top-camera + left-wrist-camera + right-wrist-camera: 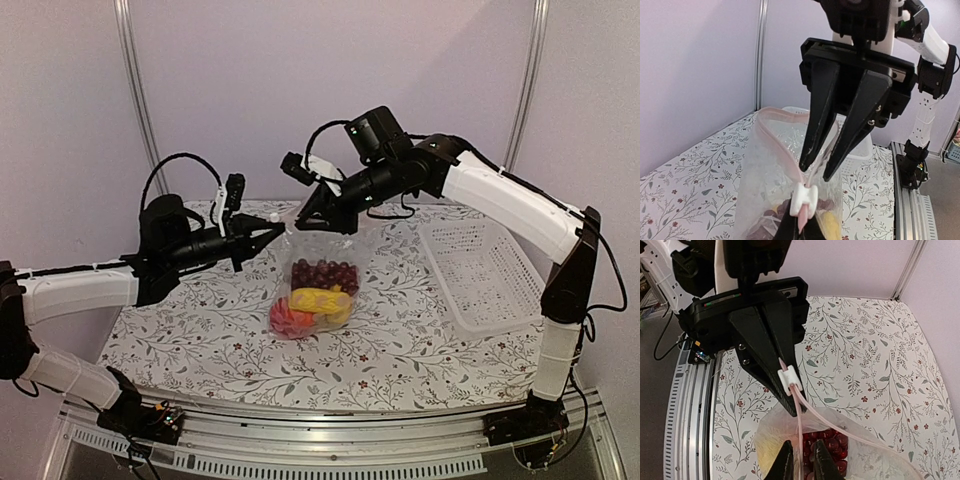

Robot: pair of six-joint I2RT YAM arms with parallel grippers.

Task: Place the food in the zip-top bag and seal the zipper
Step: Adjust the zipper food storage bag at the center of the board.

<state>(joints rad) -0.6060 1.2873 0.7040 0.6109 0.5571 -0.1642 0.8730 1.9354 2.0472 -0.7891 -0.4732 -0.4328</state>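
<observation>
The zip-top bag hangs between both grippers over the middle of the table. The food shows through it: dark red grapes, yellow pieces and a red pepper. My left gripper is shut on the end of the pink zipper, just behind its white slider. My right gripper straddles the zipper strip a little further along, its fingers slightly apart with a gap on each side of the strip. Beyond that point the bag's mouth gapes. In the top view the left gripper and right gripper nearly meet.
A white mesh basket stands at the right side of the floral tablecloth. Purple walls with metal posts close off the back. The aluminium rail runs along the near edge.
</observation>
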